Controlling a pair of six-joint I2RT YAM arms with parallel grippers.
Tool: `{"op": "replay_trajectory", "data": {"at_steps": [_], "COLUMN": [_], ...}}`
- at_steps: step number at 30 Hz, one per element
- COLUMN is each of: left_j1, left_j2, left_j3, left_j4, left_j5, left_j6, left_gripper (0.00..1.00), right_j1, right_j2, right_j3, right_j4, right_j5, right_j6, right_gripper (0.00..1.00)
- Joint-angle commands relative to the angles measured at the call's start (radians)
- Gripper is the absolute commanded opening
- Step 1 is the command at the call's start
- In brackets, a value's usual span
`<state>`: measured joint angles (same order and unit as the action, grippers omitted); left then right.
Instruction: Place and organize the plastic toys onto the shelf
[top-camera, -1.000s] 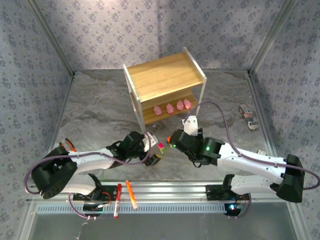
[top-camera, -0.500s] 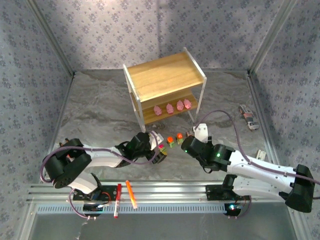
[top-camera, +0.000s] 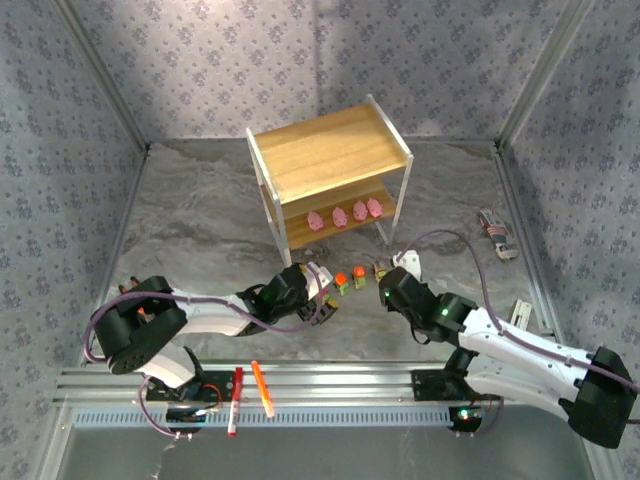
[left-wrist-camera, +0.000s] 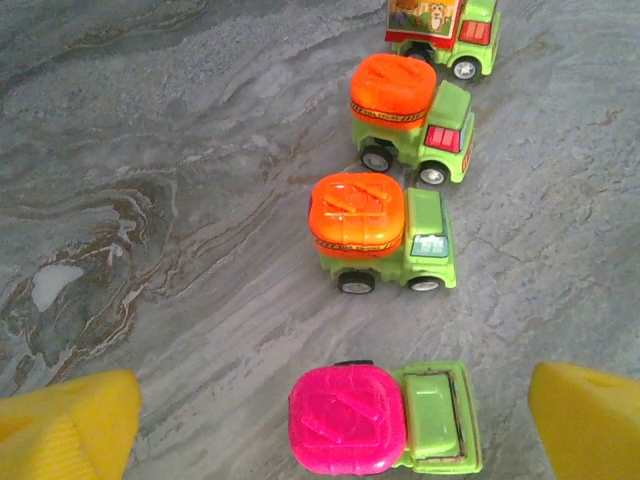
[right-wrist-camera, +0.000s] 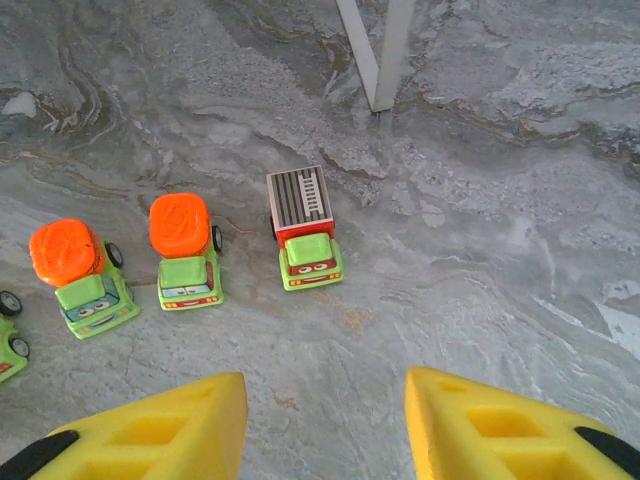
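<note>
The right gripper (right-wrist-camera: 325, 400) has pulled back, fingers apart on nothing, baring the row of trucks (right-wrist-camera: 185, 250) on the table (top-camera: 200, 220) before the shelf (top-camera: 330, 150), while the left gripper (left-wrist-camera: 330, 420), also apart, now straddles the pink-topped truck (left-wrist-camera: 385, 418), likely the next to go up.

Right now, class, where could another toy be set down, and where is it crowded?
The top board of the shelf is bare. The table left of it is open too. Crowded: the four trucks in a row before the shelf, and the pink figures on its lower board.
</note>
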<state>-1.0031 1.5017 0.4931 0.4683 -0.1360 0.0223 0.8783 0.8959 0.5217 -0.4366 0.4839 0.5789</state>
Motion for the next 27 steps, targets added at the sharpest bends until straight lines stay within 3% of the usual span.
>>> {"op": "replay_trajectory", "data": {"at_steps": [1, 27], "left_j1": [0.000, -0.001], "left_j2": [-0.003, -0.037], "left_j3": [0.015, -0.035], "left_j4": [0.013, 0.104], "left_j5": [-0.058, -0.061], "left_j6": [0.027, 0.081], "left_gripper": [0.99, 0.99], "right_j1": [-0.048, -0.259], "right_j2": [0.053, 0.418], "right_j3": [0.010, 0.235], "right_j4": [0.052, 0.101], "right_j5": [-0.091, -0.299], "right_j6": [-0.073, -0.209], "right_gripper": [0.48, 0.45]}}
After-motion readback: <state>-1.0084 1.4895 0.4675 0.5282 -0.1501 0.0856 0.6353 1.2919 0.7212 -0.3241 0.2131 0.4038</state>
